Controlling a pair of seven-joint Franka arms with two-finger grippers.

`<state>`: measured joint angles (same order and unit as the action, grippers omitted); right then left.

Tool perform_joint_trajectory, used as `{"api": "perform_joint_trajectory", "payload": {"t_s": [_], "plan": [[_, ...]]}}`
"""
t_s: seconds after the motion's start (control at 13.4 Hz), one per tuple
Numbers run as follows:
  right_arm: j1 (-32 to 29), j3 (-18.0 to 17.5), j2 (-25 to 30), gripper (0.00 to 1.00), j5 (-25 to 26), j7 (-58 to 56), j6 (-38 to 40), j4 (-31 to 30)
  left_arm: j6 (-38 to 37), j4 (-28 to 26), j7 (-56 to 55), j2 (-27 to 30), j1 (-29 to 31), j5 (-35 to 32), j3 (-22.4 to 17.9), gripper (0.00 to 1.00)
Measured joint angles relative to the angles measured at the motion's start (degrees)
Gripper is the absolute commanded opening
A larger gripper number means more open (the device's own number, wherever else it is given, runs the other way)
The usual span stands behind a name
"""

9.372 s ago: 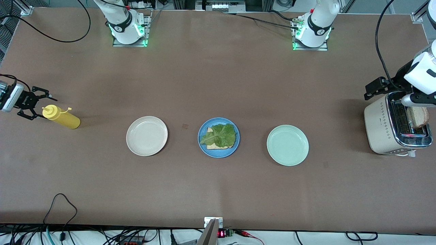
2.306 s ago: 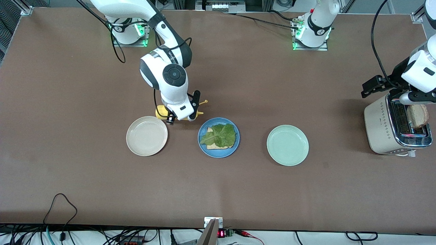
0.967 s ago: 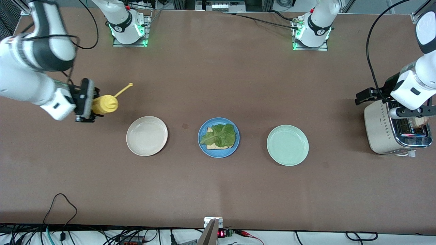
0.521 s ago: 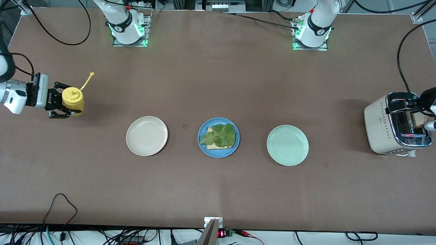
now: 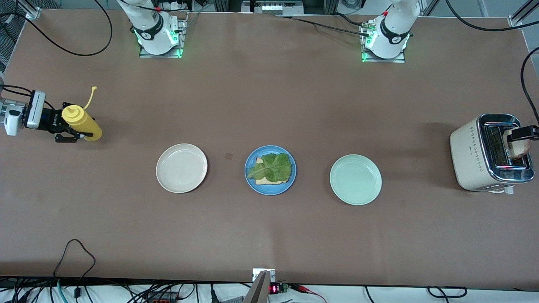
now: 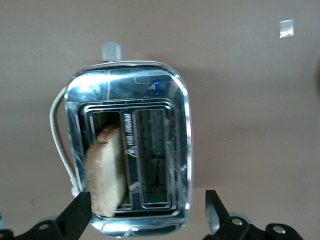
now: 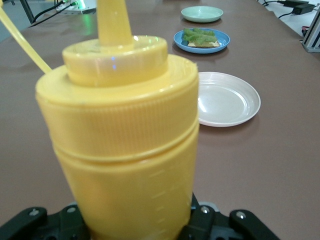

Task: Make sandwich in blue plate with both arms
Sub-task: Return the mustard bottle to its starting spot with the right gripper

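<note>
Blue plate: the blue plate sits mid-table, between the cream plate and the mint plate, all three in one row.
Sandwich: only partly built; one bread slice lies on the blue plate with a lettuce leaf spread over it, and no top slice is on it.
Right gripper: the right gripper is at the table edge at the right arm's end, its fingers closed around a yellow sauce bottle. The right wrist view shows the bottle filling the frame, seated between the fingers.
Bottle: it is tilted steeply, though contact with the table surface is hard to judge; its loose cap strap sticks up.
Left gripper: the left gripper hangs over the toaster at the left arm's end of the table, fingers spread wide either side of the toaster's top and gripping nothing.
Toaster: a second slice of bread stands in one slot, poking up above the top; the other slot is empty.
</note>
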<state>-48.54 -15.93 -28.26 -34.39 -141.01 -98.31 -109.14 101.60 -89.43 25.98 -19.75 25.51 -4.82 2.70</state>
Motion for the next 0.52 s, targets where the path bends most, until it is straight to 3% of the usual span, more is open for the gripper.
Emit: {"api": "perform_joint_trajectory", "payload": {"t_s": [0.37, 0.45, 0.52], "plan": [[-3.06, 1.23, -7.81, 0.0, -0.06, -4.03, 3.5, 5.14, 3.62, 0.03, 10.95, -4.34, 3.34, -0.04, -0.02, 1.0], [-3.64, 1.34, -9.11, 0.0, -0.06, -4.22, 3.86, 6.13, 3.84, 0.03, 12.19, -4.99, 3.85, -0.04, -0.01, 0.99], [-4.18, 1.39, -10.23, 0.0, -0.06, -4.28, 4.13, 6.98, 3.86, 0.05, 13.12, -5.47, 4.2, -0.04, -0.01, 0.91]]}}
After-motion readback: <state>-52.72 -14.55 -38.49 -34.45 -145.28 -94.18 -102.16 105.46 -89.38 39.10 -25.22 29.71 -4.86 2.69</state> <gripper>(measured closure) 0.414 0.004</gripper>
